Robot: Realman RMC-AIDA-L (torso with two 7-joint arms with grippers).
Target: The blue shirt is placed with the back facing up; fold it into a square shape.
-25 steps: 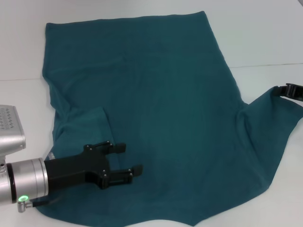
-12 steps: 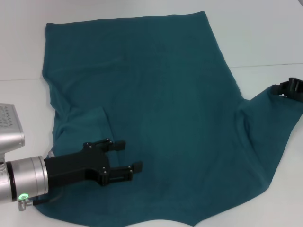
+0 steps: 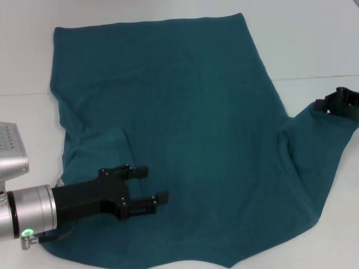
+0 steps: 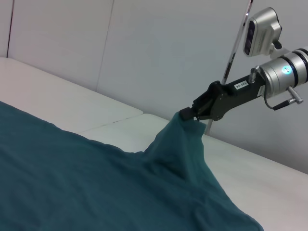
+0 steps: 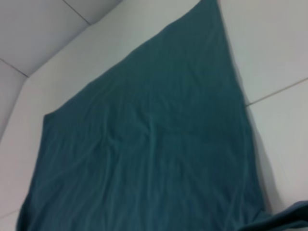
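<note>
Nearest the robot: left gripper (image 3: 150, 188) hangs low over the near-left part of the blue shirt (image 3: 185, 129), fingers spread apart w/ nothing between them. It sits just beside the left sleeve (image 3: 98, 148), which already lies folded in over the body, a flap w/ a clear edge. Prob. parked there to be ready for the next grab on that side, or simply out of the way; can't tell if the fingertips touch the fabric.

Shirt itself: spread flat, plain side up, across the white table (image 3: 314, 45), covering most of the middle. Bottom hem lies at the far end, neck end toward the robot & partly cut off by the head view's lower edge. A table seam runs across under the cloth approx. mid-depth.

Farther out on the right: right gripper (image 4: 190, 113) has the right sleeve tip pinched, closed on the cloth. Left wrist view shows this best — fabric rises from the table in a tented cone up to the black fingers, so the sleeve is lifted clear while the rest stays down. Head view shows the same gripper (image 3: 338, 104) at the right edge w/ the sleeve stretched out toward it.

Judgement: lifting by the tip keeps the sleeve taut so it can be carried inward over the body, mirroring the left flap. Both sleeves in = rectangle, then lengthwise folds for the square. Risk: pulling too hard drags the whole shirt sideways.
</note>
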